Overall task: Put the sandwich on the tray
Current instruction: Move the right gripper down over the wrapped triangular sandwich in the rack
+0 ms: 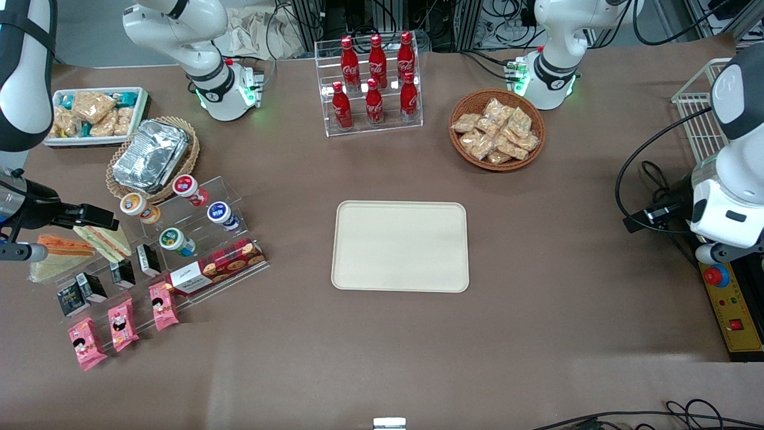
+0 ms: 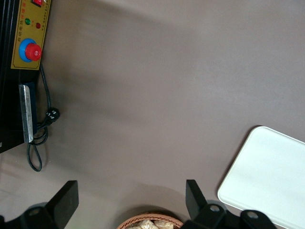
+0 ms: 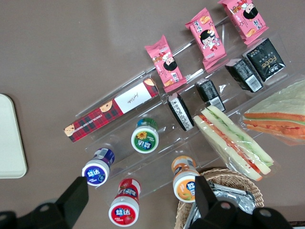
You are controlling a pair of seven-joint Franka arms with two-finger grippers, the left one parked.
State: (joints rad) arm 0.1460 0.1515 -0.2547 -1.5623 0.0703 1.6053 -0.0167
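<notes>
The sandwich (image 1: pixel 64 246) is a wrapped wedge with a broad orange-red filling band. It lies on the clear display stand at the working arm's end of the table and also shows in the right wrist view (image 3: pixel 279 120). A paler wrapped sandwich (image 1: pixel 108 240) with a thin filling line lies beside it, toward the tray. My gripper (image 1: pixel 95 217) is open and empty. It hovers above the stand, high over the yogurt cup end; in the right wrist view (image 3: pixel 140 204) its fingers straddle a red yogurt cup (image 3: pixel 125 209) below. The cream tray (image 1: pixel 400 246) lies bare at the table's middle.
The stand holds yogurt cups (image 1: pixel 219 213), a plaid cookie box (image 1: pixel 215 267), black cartons (image 1: pixel 122 273) and pink snack packets (image 1: pixel 122 323). A wicker basket of foil containers (image 1: pixel 150 156) and a white snack bin (image 1: pixel 95 114) stand nearby. A cola rack (image 1: pixel 373 83) and a snack basket (image 1: pixel 496 129) stand farther from the front camera.
</notes>
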